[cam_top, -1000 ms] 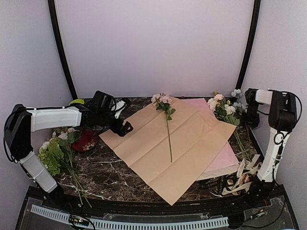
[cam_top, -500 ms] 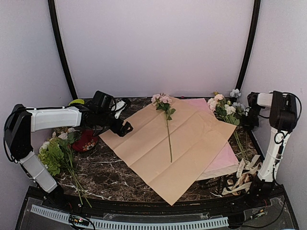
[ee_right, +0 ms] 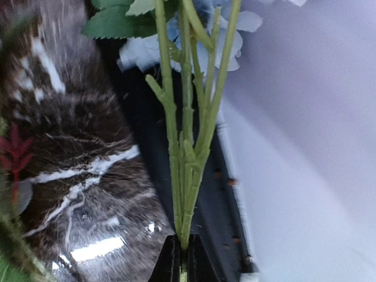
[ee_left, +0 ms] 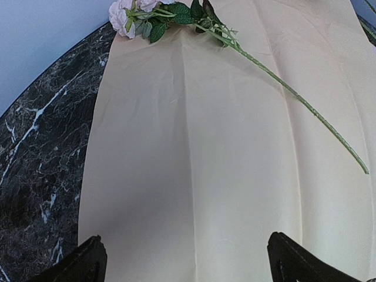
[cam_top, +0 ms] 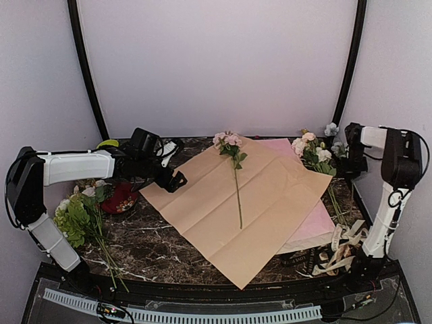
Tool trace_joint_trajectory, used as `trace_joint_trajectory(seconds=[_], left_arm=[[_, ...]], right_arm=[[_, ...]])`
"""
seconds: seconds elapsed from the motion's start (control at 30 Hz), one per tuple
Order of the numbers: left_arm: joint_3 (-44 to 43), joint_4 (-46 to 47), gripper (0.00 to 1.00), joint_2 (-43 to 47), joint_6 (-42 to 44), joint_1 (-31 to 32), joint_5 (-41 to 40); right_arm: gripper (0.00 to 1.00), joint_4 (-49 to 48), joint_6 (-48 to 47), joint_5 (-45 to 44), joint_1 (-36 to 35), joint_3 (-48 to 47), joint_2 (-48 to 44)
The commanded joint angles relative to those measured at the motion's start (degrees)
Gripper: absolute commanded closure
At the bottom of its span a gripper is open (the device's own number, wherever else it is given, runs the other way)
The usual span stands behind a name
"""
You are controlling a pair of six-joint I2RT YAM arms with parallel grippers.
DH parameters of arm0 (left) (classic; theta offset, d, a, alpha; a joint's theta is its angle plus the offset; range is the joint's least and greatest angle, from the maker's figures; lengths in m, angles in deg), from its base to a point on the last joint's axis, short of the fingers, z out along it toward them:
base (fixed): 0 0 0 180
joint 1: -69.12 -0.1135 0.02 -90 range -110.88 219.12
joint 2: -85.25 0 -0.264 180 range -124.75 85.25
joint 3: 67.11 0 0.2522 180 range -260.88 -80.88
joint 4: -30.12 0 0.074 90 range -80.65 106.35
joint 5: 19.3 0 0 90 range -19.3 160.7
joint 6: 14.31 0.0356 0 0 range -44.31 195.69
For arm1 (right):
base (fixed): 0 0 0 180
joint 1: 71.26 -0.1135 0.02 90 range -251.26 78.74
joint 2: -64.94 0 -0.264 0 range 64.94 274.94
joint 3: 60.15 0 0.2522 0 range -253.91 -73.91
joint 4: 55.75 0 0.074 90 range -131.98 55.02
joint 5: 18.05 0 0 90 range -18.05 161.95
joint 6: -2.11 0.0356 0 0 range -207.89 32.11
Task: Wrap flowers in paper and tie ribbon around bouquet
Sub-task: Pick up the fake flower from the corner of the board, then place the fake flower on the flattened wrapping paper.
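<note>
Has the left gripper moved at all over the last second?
No. The left gripper hangs open at the same spot over the tan kraft sheet's left edge, no nearer the pink flower lying on it.

The left arm (cam_top: 74,167) and right arm (cam_top: 381,223) are each made up of white rounded links joined by bulky black joint housings, thin black cables (cam_top: 393,197) are looped along the right arm's link, and matte black fingers (ee_left: 85,263) are fitted at the left wrist.
</note>
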Motion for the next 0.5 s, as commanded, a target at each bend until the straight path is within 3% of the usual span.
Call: trace_joint_trajectory(seconds=[0.0,0.2,0.27,0.37,0.47], left_arm=[[-1.00,-1.17,0.02,0.91,0.49,0.03,0.66],[-1.09,-1.27,0.02,0.99,0.48,0.07,0.61],[-1.09,-1.31,0.02,0.96,0.52,0.09,0.61],[-1.10,-1.24,0.02,0.86,0.50,0.05,0.68],[-1.24,-1.34,0.01,0.75,0.37,0.05,0.98]], right_arm=[[1.00,-6.00,1.86,-12.84,-1.90,-0.28,-13.59],[1.00,-16.76,-3.40,-17.26,-10.49,1.97,-23.67],[1.00,-17.27,-2.62,-14.19,-14.25,0.32,-26.73],[1.00,-20.01,3.11,4.12,-19.34,-1.08,-28.34],[1.00,-28.74,10.34,23.24,-25.58,1.30,-26.98]])
